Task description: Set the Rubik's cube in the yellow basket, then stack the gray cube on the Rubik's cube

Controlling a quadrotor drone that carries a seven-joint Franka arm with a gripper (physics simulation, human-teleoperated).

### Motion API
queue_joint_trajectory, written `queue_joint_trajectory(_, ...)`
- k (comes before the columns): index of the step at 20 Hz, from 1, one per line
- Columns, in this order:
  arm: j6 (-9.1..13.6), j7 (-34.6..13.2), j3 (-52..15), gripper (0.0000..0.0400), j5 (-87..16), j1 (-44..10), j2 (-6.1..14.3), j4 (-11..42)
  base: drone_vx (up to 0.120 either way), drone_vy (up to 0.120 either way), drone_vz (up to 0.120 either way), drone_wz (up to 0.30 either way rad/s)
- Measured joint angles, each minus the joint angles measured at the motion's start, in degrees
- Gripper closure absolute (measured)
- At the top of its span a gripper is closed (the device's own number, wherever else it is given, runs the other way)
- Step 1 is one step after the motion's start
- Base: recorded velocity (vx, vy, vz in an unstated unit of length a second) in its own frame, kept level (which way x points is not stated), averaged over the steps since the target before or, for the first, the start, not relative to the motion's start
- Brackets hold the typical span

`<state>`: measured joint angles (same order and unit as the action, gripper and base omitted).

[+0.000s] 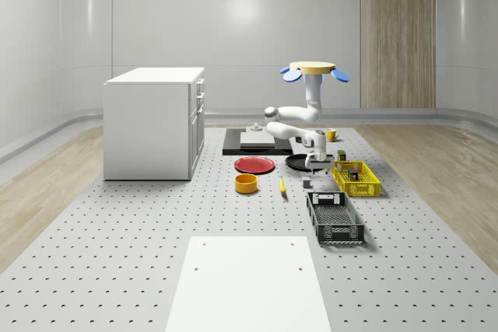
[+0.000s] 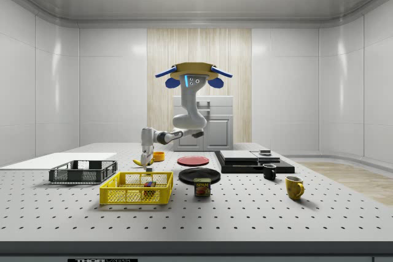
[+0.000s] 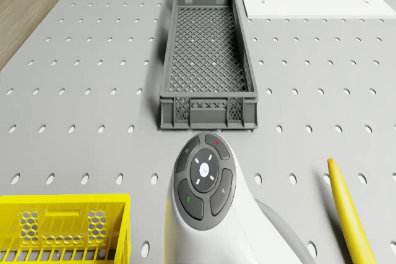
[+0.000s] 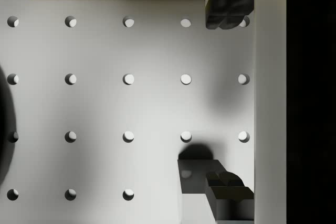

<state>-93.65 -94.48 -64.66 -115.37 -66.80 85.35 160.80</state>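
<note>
White pegboard bench [image 1: 117, 270] carries the hovering drone's released claw [image 4: 228, 103] above a small, rigid, likely light gray cube [image 1: 306, 184], best pinched across flat opposite faces.

The legible text is the word "SPAM", printed on the label of the can [image 2: 202, 187], and "THORLABS" on the table's front edge. The can stands on the perforated table [image 2: 258, 213], just beside the yellow basket [image 2: 136, 189] and in front of the black pan [image 2: 199, 175].
</note>
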Motion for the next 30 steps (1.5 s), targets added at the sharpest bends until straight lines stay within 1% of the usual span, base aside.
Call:
queue_joint_trajectory(5, 0.1, 0.1, 0.0, 0.0000, -0.1, 0.1, -0.1, 0.0, 0.000, -0.120, 0.000, 0.000)
queue_joint_trajectory(8, 0.2, 0.1, 0.0, 0.0000, -0.1, 0.1, -0.2, 0.0, 0.000, -0.120, -0.067, 0.000)
queue_joint_trajectory(15, 0.4, 0.1, 0.1, 0.0000, -0.2, 0.2, -0.4, 0.0, 0.000, -0.120, 0.000, 0.000)
queue_joint_trajectory(24, 0.5, 0.2, 0.2, 0.0000, -0.3, 0.3, -0.6, 0.0, 0.000, -0.004, 0.000, 0.000)
queue_joint_trajectory(30, -0.7, 0.3, 3.0, 0.0000, -3.0, -0.3, -0.8, -1.3, 0.000, 0.000, 0.000, 0.000)
